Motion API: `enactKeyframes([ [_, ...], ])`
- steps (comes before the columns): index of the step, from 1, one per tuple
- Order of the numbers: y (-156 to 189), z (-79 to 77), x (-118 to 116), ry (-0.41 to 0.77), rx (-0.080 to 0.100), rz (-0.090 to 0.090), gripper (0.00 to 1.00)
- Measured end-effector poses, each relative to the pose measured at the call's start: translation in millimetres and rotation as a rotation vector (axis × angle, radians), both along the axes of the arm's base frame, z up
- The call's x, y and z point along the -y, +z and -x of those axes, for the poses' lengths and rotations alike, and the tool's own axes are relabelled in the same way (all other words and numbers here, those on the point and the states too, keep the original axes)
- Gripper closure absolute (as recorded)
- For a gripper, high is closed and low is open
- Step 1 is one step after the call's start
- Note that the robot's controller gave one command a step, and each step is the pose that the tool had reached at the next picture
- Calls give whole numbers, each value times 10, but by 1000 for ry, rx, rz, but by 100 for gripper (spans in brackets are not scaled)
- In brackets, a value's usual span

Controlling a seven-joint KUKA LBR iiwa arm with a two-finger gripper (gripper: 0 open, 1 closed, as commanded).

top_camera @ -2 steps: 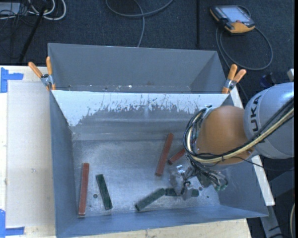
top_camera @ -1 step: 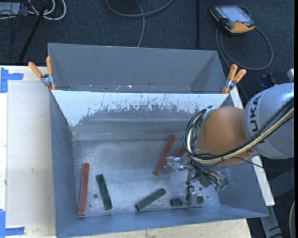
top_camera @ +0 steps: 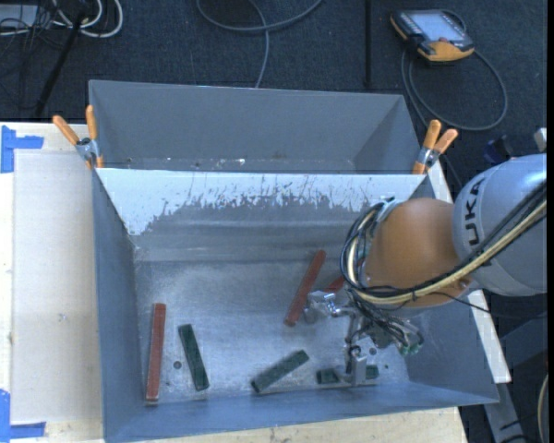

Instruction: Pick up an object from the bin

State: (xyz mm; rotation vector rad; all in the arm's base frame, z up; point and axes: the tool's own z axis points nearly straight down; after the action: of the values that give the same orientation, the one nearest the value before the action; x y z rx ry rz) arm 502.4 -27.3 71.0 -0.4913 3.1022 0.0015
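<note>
Bin (top_camera: 120,275) contents, logged left to right for you.

1. Far left of the floor: a red-brown stick (top_camera: 154,353) lies flat. It runs lengthwise toward the lower wall, close to the foot of the left wall.
2. Just beside it on the right, not touching: a dark green bar (top_camera: 194,356), flat, on nearly the same line with a slight tilt.
3. Low centre: a grey-green bar (top_camera: 280,371), flat and on a slant, its right end higher in the view.
4. Above and to the right of that: a second red-brown stick (top_camera: 305,289), slanted. Its lower end is close to the metal parts at the arm's wrist; you cannot tell whether they touch.
5. Low right: a small dark green block (top_camera: 328,377) on the floor near the lower wall. This is the thing nearest the claw.
6. The gripper (top_camera: 355,369) is down at floor level, over the middle of that block. The view does not show whether it touches the block. You cannot tell whether the claw is wide, narrow or holding anything.
7. Above the gripper sits the orange cover (top_camera: 415,243), with looped cables (top_camera: 358,247) on its left side. The arm enters from the right.
</note>
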Motion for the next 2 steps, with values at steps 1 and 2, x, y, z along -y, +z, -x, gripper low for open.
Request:
enactKeyframes([
  [1, 90, 126, 40, -46, -3, 0, 0],
  [2, 138, 194, -198, 1, 0, 2, 0],
])
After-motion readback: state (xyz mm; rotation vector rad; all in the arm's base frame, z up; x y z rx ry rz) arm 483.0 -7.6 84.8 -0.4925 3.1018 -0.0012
